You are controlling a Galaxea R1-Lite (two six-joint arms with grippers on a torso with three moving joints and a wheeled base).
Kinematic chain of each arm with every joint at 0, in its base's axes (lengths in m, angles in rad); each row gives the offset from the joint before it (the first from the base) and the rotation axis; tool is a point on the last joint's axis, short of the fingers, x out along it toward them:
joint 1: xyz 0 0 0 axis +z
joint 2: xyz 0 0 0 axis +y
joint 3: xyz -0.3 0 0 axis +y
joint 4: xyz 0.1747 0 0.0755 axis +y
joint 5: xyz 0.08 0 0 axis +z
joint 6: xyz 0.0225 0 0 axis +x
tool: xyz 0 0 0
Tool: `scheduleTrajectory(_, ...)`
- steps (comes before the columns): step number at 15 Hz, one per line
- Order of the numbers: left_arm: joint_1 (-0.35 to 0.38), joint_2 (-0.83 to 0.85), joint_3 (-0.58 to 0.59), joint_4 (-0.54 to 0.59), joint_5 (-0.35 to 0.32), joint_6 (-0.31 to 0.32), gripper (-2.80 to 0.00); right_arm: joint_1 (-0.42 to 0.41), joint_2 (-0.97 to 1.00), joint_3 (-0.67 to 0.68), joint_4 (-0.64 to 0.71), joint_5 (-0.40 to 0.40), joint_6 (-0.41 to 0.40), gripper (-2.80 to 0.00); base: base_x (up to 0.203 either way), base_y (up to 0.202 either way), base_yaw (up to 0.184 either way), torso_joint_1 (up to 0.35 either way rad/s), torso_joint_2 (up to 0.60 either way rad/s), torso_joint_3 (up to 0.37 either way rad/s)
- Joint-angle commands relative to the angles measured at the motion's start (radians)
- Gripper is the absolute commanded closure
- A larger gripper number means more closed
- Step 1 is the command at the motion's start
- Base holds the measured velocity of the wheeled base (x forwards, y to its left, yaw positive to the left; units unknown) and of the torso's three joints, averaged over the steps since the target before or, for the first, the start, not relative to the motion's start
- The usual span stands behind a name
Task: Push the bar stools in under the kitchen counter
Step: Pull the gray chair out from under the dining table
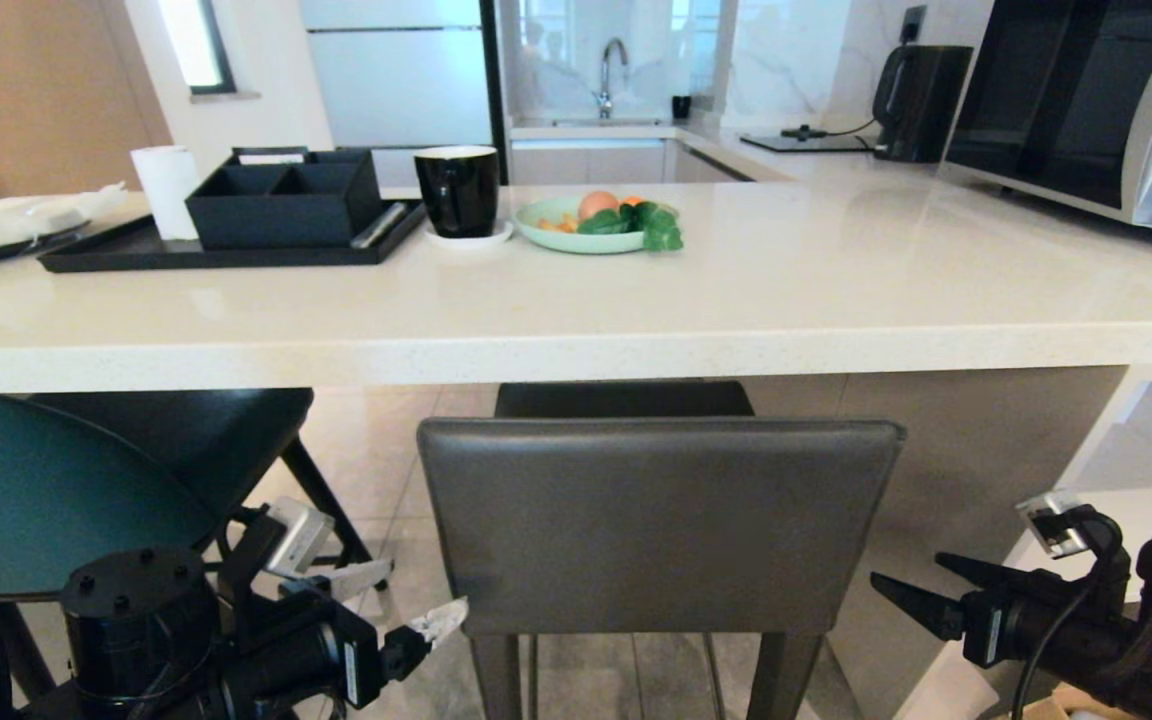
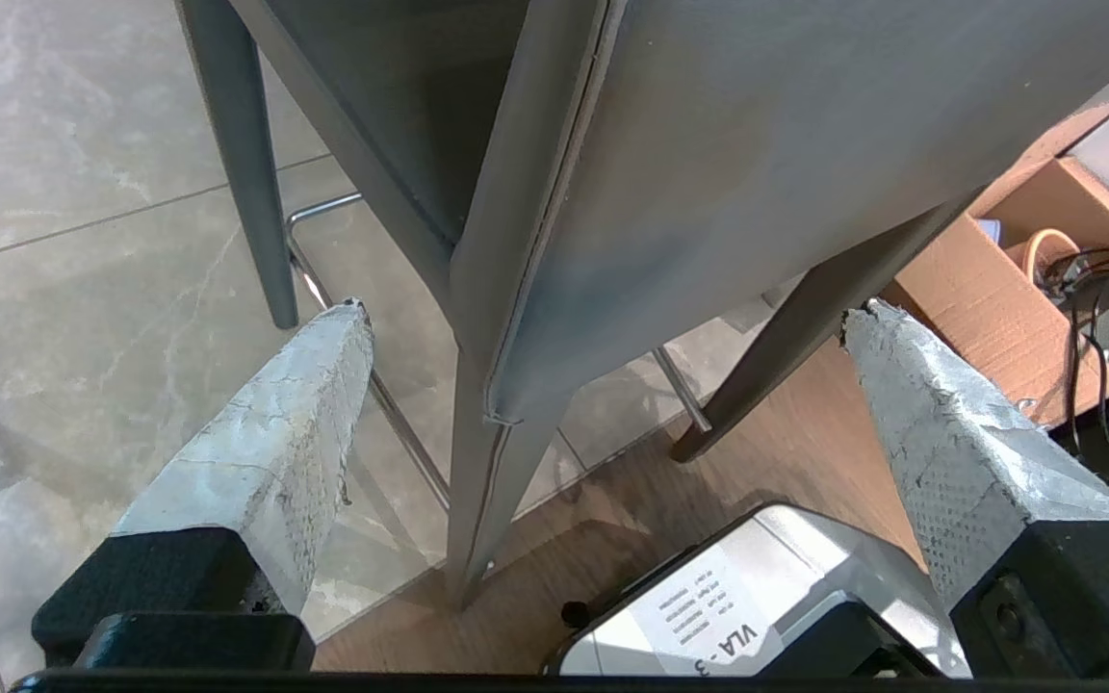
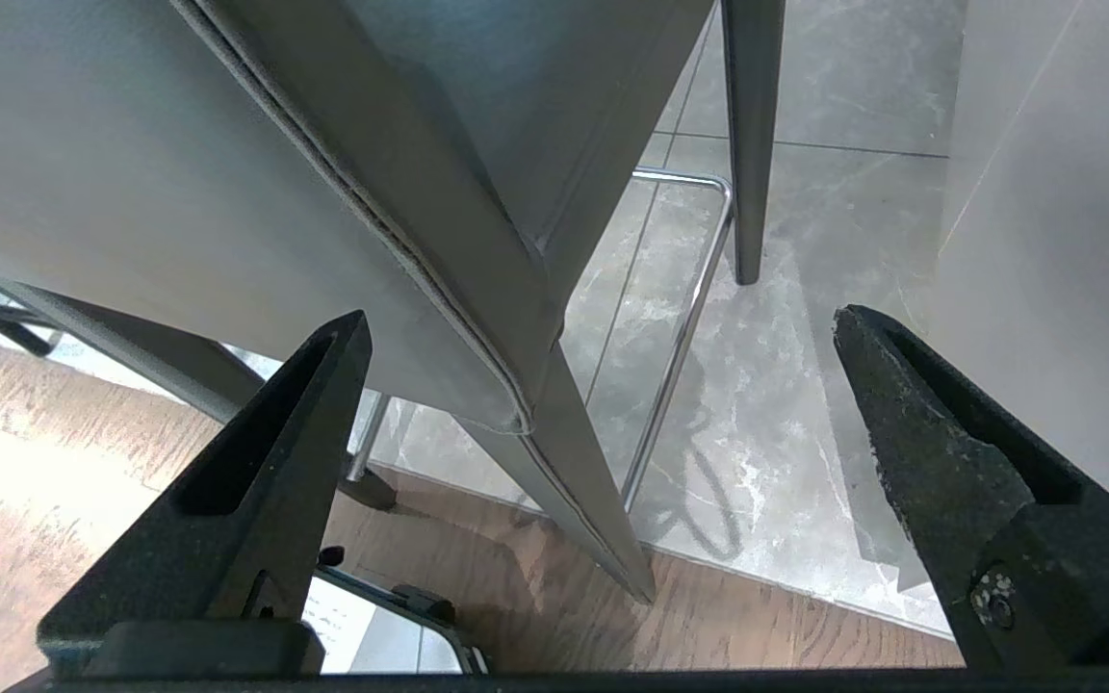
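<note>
Here we are, square on to the dark grey stool [image 1: 660, 525], its rectangular back facing the robot and its seat already poking a little way under the white worktop [image 1: 576, 345]. The left tool [image 1: 406, 605] sits low, just off the back's left lower corner, fingers spread wide with nothing between them. The right tool [image 1: 921, 590] mirrors it off the right edge, also standing wide apart and empty, a touch farther out from the stool than the left.

Both wrist views look down the stool's rear corners: the left one shows the back's edge running between the taped fingertips [image 2: 323, 404], the right one shows the other corner lying between the black fingertips [image 3: 304, 423]. Whether either fingertip is touching the upholstery is hard to call; it looks like a small gap.

The key relation: the back's long axis runs side to side, parallel to the worktop edge, with the worktop straight ahead beyond it. So a push has to go straight forward, and even pressure from both sides should keep it from swivelling.

The teal stool [image 1: 46, 495] waits at the left, its seat partly under the worktop, its curved back standing out from the edge.
</note>
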Motion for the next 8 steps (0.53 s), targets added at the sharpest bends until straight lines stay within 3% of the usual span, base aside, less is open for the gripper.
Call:
scheduleTrajectory(1, -0.001, 0.003, -0.001, -0.009, 0.0, -0.001, -2.8, 0.0, 0.002, 0.002, -0.008, 0.004, 0.001, -2.8, 0.0, 0.0, 0.0, 0.0, 0.0, 0.0)
scheduleTrajectory(8, 0.025, 0.037, -0.07, -0.009, -0.001, 0.001, -2.8, -0.014, 0.004, -0.075, -0.008, 0.016, 0.0, -2.8, 0.0, 0.0, 0.0, 0.0, 0.0, 0.0)
